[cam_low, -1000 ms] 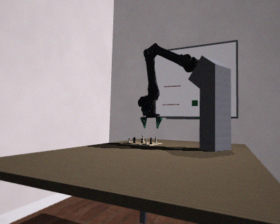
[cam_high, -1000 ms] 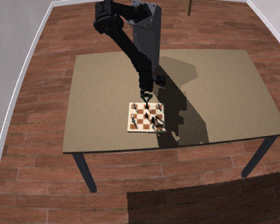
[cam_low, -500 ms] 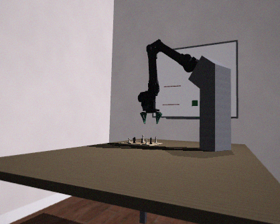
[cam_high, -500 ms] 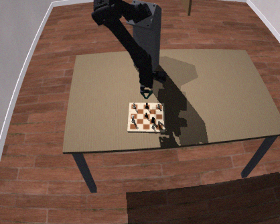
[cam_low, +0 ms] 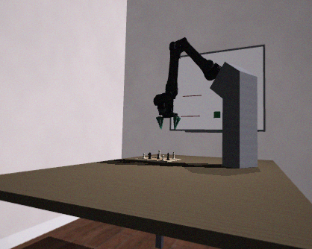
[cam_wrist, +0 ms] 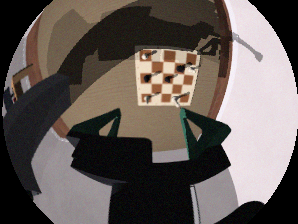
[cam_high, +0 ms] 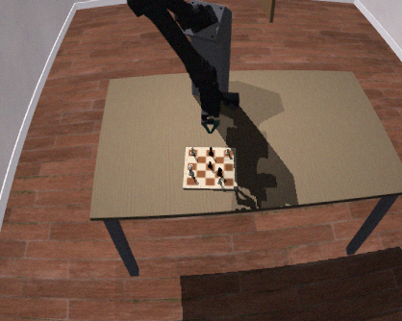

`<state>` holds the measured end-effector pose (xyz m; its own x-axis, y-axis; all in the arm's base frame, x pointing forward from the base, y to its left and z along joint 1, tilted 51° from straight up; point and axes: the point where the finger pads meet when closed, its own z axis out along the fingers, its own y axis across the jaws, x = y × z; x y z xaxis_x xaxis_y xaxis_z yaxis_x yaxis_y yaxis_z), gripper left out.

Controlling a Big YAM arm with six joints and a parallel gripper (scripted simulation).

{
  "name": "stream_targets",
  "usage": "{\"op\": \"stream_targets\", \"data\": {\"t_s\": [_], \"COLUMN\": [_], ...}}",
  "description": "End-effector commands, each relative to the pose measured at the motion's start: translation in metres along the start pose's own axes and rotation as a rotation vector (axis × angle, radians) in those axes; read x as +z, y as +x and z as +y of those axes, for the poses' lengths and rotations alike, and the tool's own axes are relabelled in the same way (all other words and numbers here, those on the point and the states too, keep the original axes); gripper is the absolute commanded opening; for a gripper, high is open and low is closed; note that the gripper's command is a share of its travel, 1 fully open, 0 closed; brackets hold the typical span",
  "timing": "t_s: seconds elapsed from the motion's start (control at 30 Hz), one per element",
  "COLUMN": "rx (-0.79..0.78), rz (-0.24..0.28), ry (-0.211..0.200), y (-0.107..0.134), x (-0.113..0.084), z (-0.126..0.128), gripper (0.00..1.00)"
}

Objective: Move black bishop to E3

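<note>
A small chessboard (cam_high: 209, 168) lies near the front middle of the table, with several black and white pieces standing on it. Black pieces stand around the board's middle (cam_high: 211, 165) and far edge (cam_high: 211, 152); I cannot tell which one is the bishop at this size. The board also shows in the wrist view (cam_wrist: 166, 76) and in the exterior view (cam_low: 159, 158). My gripper (cam_high: 210, 126) (cam_low: 168, 121) hangs high above the table just behind the board's far edge, its green fingers wide open and empty. In the wrist view the open fingers frame the board from below.
The arm's grey pedestal (cam_low: 238, 117) stands on the table behind the board. The arm casts a dark shadow (cam_high: 257, 144) over the table right of the board. The table's dark shadow (cam_high: 300, 288) lies on the floor in front.
</note>
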<state>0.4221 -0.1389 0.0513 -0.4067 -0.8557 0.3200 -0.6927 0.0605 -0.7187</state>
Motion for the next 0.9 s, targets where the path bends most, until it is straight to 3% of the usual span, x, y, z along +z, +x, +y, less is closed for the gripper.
{"op": "stream_targets", "data": {"t_s": [0.0, 0.07, 0.17, 0.87], "rx": [-0.008, -0.008, 0.004, 0.003], "rz": [-0.004, -0.004, -0.004, -0.004], "ry": [-0.048, -0.048, -0.014, -0.015], "y": [-0.003, -0.003, -0.001, -0.001], "x": [0.001, 0.001, -0.003, -0.003], "z": [0.021, 0.021, 0.007, 0.007], "gripper": [1.0, 1.0, 1.0, 1.0]}}
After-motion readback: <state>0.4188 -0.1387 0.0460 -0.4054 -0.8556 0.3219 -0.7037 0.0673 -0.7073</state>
